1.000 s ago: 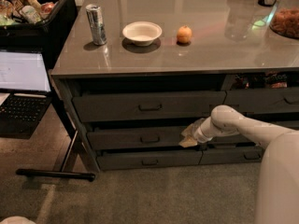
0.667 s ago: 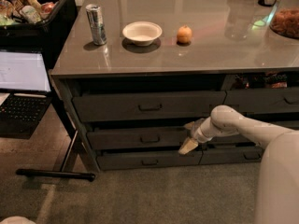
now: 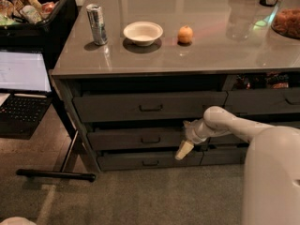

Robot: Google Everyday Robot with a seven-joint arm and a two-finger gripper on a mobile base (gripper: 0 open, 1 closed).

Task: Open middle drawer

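Note:
The middle drawer (image 3: 126,138) is the dark grey front between a taller drawer (image 3: 117,108) above and a thin one (image 3: 122,161) below. Its small dark handle (image 3: 151,139) sits at its centre. My gripper (image 3: 185,137) is at the right end of this front, well right of the handle, at the tip of my white arm (image 3: 234,123), which comes in from the right. The gripper is open: one cream finger (image 3: 184,150) points down over the thin drawer and the other shows near the middle drawer's top edge. Nothing is held.
On the countertop (image 3: 187,55) stand a can (image 3: 97,24), a white bowl (image 3: 143,33) and an orange (image 3: 185,34). A laptop (image 3: 23,86) and a black bin of snacks (image 3: 33,8) are at left. A black stand foot (image 3: 56,174) lies on the floor.
The lower finger has swung down and slightly left, spreading away from the upper one. The arm has shifted left, and the drawer fronts look the same.

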